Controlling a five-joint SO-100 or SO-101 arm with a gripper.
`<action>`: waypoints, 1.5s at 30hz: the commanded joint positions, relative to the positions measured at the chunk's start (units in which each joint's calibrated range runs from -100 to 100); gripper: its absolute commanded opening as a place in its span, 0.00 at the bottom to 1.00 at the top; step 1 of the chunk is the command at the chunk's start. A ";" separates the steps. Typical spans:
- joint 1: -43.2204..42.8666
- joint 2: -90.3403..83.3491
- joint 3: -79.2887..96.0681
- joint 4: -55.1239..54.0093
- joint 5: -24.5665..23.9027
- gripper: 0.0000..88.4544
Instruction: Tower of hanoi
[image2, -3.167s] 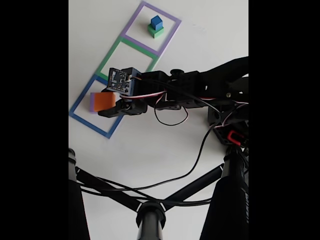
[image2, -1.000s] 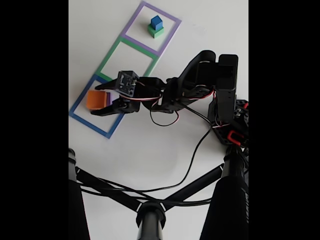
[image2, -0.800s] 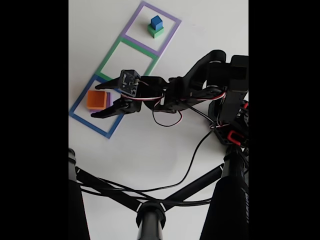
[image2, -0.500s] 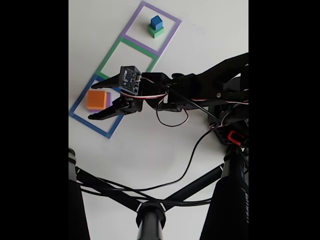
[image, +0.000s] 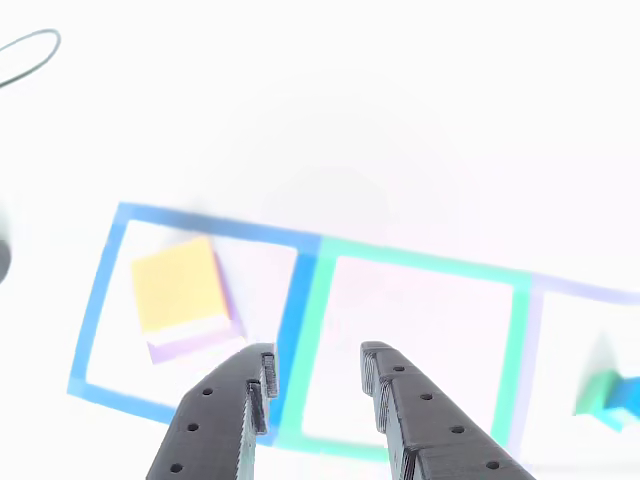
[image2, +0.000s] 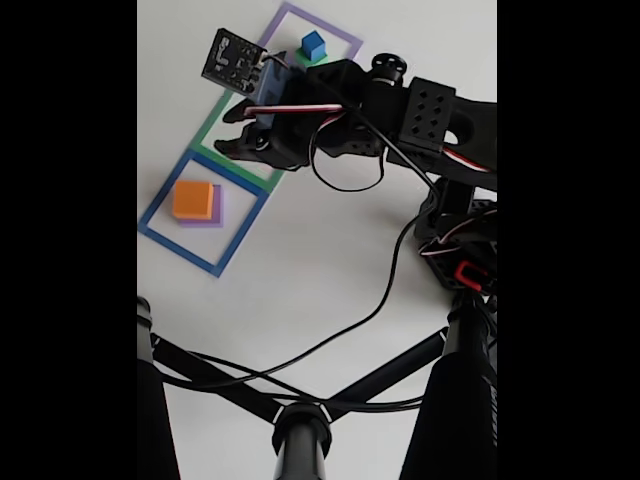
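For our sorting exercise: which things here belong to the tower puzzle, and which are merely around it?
Puzzle:
orange cube
flat pale-purple slab beneath it
small blue cube
green cube under it
three taped square outlines

Around:
black two-finger gripper, open
loose black cable
white table

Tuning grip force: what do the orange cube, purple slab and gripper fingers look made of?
Orange cube: matte, uniform colour, no glare; likely plastic or painted wood. Purple slab: same flat matte look. Gripper fingers: dark, rigid, with rows of holes; probably printed plastic.
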 joint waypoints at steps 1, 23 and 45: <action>5.20 -1.95 -17.90 20.16 0.00 0.03; 24.47 -3.72 -41.26 45.99 0.00 0.00; 33.49 -18.66 29.28 -20.90 0.00 0.30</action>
